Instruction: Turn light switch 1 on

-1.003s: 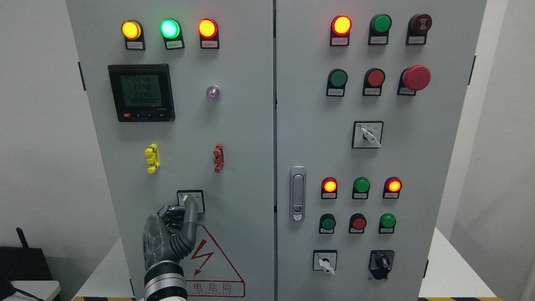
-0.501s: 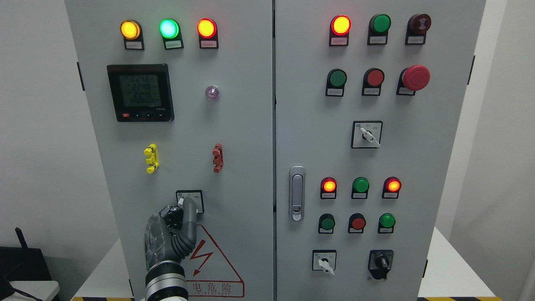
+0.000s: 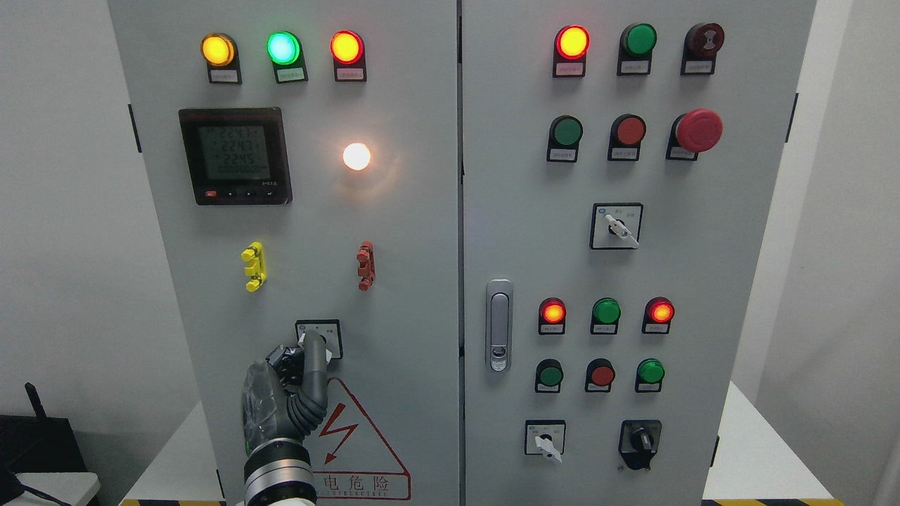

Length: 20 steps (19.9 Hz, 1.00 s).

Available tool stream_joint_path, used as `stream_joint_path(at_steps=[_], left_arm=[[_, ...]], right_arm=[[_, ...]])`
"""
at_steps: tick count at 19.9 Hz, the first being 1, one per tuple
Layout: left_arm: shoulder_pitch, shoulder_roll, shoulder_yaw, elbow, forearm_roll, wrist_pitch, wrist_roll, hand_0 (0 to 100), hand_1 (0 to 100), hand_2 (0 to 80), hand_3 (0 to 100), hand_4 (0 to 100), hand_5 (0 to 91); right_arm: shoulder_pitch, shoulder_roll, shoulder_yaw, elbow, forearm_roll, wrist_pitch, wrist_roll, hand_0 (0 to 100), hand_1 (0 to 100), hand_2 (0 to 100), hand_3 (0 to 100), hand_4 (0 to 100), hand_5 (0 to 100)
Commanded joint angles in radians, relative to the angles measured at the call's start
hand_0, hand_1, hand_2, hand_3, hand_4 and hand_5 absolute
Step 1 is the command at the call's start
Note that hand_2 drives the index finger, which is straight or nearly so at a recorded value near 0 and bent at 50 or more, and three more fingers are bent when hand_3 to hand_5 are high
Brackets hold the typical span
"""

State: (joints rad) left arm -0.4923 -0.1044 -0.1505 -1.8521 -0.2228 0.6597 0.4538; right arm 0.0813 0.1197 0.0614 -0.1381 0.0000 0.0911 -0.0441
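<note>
A small square rotary switch [image 3: 328, 332] sits low on the left cabinet door, partly covered by my left hand [image 3: 304, 353]. My left arm rises from the bottom edge left of the middle. One grey finger [image 3: 314, 355] is stretched up onto the switch knob while the other fingers are curled beside it. Higher on the same door a round lamp [image 3: 356, 156] glows bright warm white. My right hand does not show.
The left door carries a digital meter [image 3: 234, 155], three lit pilot lamps [image 3: 280, 48], yellow [image 3: 252, 266] and red [image 3: 365, 265] terminals and a red warning triangle [image 3: 355, 443]. The right door has a handle [image 3: 499, 325], buttons, lamps and selector switches.
The round lamp, dim purple before, is now lit bright white. My left finger shifted slightly left on the switch knob.
</note>
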Motion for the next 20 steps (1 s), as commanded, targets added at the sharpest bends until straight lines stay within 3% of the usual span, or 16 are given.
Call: stream_joint_path(at_steps=[1,7,20], left_arm=[[0.0,0.0,0.0,0.001,0.002,-0.005,0.0,46,15,58.6,76,77,74.2],[0.0,0.0,0.0,0.001,0.002,-0.005,0.0,30,16,58.6,76,77,74.0],[0.018,-0.006,0.002,-0.007,0.002,-0.009,-0.001,26,20,59.0,76,77,73.4]], right_arm=[[0.0,0.0,0.0,0.0,-0.017,-0.001,0.0,12,39,0,0,0,0],[0.0,0.0,0.0,0.0,-0.017,-0.001,0.0,12,39,0,0,0,0],[0.0,0.0,0.0,0.0,-0.017,-0.001,0.0,12,39,0,0,0,0]])
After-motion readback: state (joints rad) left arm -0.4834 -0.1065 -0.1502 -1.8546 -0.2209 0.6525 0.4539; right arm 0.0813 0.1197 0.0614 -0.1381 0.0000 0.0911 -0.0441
